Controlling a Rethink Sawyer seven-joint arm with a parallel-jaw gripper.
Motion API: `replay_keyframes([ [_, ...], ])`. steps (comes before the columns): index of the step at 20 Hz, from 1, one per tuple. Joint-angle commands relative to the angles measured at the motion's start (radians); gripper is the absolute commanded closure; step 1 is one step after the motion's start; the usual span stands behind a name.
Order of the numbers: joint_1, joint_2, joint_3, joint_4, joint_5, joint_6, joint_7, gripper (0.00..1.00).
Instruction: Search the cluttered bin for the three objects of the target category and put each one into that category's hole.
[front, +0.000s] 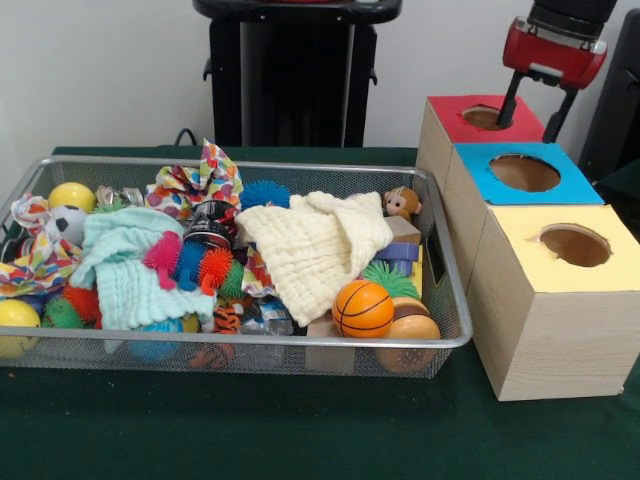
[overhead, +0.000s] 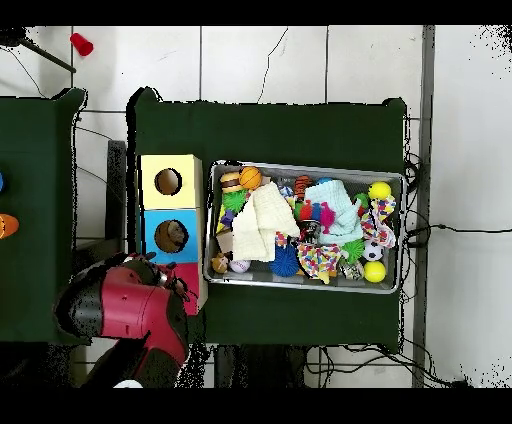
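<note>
The gripper (front: 527, 108) hangs right over the red box (front: 455, 125). Its two thin black fingers (front: 511, 98) stand apart, and one reaches down into the hole (front: 487, 117). Nothing shows between them, so it looks empty.

This looks like the drop step. To do it well, the arm should stay straight above the hole and lift up without bumping the rim.

Next to the red box are the blue box (front: 525, 175) and the yellow box (front: 565, 270). Right beside them sits the bin (front: 300, 356), full of toys and cloths. A clear crinkly bottle (front: 262, 318) seems to lie near its front wall, by the little basketball (front: 362, 308).
</note>
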Motion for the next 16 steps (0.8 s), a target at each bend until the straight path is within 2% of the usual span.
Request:
replay_keyframes([
  [1, -0.015, -0.012, 0.005, -0.028, 0.001, 0.123, 0.219, 0.0],
  [6, -0.078, -0.05, -0.027, -0.039, -0.053, 0.169, 0.121, 0.0],
  [16, -0.237, -0.074, 0.053, 0.02, -0.135, 0.079, -0.002, 0.0],
])
